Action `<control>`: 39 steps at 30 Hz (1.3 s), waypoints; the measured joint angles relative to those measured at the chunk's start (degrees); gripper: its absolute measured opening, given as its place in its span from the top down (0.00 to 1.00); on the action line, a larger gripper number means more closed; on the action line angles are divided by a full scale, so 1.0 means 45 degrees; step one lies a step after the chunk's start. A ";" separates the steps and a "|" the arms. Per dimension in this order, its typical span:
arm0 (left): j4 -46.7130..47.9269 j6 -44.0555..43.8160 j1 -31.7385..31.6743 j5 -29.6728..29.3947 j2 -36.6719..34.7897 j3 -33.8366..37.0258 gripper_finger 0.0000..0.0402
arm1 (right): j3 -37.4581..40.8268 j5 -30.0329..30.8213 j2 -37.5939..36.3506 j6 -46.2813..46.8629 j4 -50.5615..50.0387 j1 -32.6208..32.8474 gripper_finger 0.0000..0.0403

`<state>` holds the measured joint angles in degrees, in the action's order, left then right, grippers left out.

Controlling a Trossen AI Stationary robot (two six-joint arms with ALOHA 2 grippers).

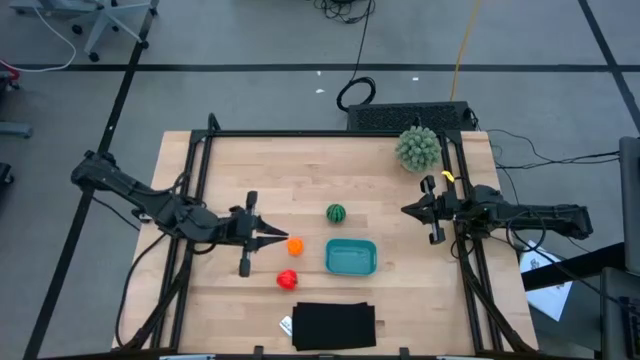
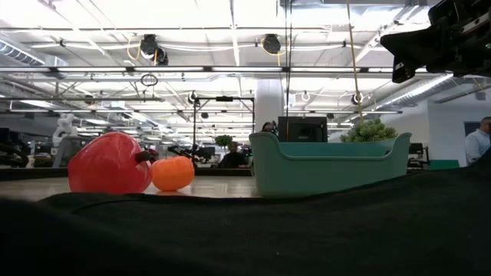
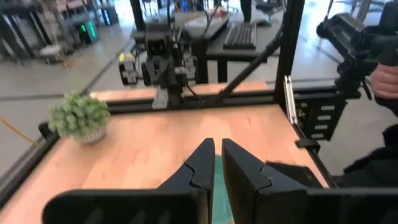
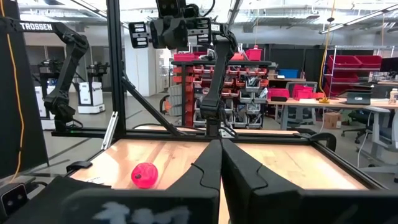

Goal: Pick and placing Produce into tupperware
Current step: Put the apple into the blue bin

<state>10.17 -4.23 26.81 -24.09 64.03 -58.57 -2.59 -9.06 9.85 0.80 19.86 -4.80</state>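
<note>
**Produce all outside the tupperware; both pincers together and empty**

We take the teal tupperware (image 1: pixel 351 257) as our reference. It sits on the wooden table (image 1: pixel 380 190) and, seen from overhead, we observe nothing inside it.

The orange ball (image 1: pixel 295 245) lies on the table near the tupperware, on the left arm's side. The red tomato-like piece (image 1: pixel 287 279) lies beside the orange ball, on the side nearer the black flat rectangle (image 1: pixel 334 325). The striped watermelon (image 1: pixel 336 213) rests on the table a short way from the tupperware, on its side away from the black rectangle. None of the three touches the container.

The left gripper (image 1: pixel 280 240) points toward the tupperware, its tip high above the table; we see no contact. Its wrist view shows the fingers (image 3: pixel 200 165) drawn together on nothing.

The right gripper (image 1: pixel 406 210) hovers well apart from the tupperware, on the side opposite the orange ball. Its fingers (image 4: pixel 210 165) are likewise together and empty.

A pale-green spiky ball (image 1: pixel 417 148) stands far from the tupperware at the table's back edge.
</note>
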 joint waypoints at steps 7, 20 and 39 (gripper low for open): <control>0.3001 -0.0913 -0.0099 0.0526 0.1300 -0.2130 0.91 | 0.0003 0.0000 0.0000 -0.0044 0.0000 0.0000 1.00; 0.8713 -0.2209 -0.1292 0.3280 0.3983 -0.6513 0.91 | 0.0003 0.0000 0.0000 -0.0005 -0.0002 0.0000 1.00; 1.4523 -0.3990 -0.2692 0.6109 0.5125 -0.9466 0.91 | 0.0003 0.0005 -0.0003 -0.0039 -0.0005 0.0003 1.00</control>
<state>75.52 -22.19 14.70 3.40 87.10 -101.16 -2.57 -9.04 9.83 0.62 19.84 -4.78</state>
